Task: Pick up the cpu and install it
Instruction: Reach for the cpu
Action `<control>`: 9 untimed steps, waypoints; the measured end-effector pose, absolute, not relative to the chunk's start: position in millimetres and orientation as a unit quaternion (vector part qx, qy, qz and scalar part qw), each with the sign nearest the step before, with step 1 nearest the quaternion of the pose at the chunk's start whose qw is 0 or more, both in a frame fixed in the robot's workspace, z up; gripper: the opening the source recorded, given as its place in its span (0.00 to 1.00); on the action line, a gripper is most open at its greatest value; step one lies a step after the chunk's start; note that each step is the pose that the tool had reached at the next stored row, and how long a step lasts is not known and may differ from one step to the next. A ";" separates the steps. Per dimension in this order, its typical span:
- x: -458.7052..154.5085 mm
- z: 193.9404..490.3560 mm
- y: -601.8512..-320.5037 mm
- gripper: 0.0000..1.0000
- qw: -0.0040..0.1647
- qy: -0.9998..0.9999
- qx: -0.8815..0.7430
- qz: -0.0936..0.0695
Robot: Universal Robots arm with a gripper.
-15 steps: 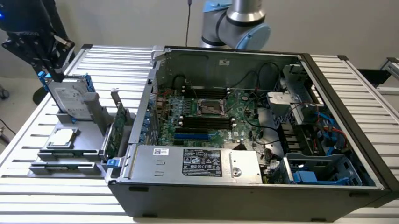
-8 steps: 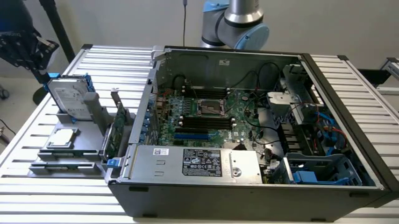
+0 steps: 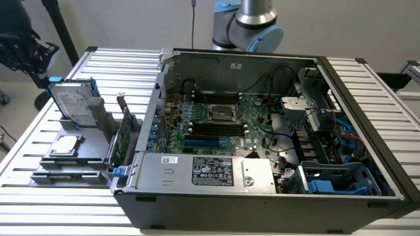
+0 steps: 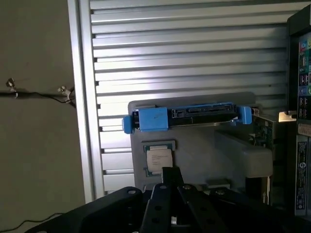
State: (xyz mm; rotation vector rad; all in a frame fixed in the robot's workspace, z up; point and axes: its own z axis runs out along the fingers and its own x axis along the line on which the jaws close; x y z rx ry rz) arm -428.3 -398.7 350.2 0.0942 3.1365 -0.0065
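Pick-up step, nothing grabbed yet

Small square silver-topped cpu (image 3: 66, 145) lies flat in the grey plastic holder (image 3: 92, 140) near the slatted metal desk's (image 3: 26, 157) edge, at the exterior view's left. The black gripper (image 4: 171, 177) hovers close, jaws shut and empty. I reckon it'd need opening to grab.

One open computer case (image 3: 196, 211) lies on the one slatted table (image 3: 39, 206), with one robot arm (image 3: 253, 22) at its far side. One grey rack (image 3: 92, 142) at the exterior view's left carries five parts: one cpu (image 3: 66, 145), one hard drive (image 3: 71, 103), one green circuit card (image 3: 120, 140) and two memory sticks.
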 end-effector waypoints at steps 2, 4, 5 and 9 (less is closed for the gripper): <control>-428.4 349.9 -398.6 0.11 0.001 1.000 0.019 -0.004; -428.4 350.1 -398.4 0.11 0.001 1.000 0.006 -0.004; -428.4 350.1 -398.4 0.11 0.001 1.000 0.002 -0.004; -428.4 350.0 -398.3 0.11 0.001 1.000 0.002 -0.004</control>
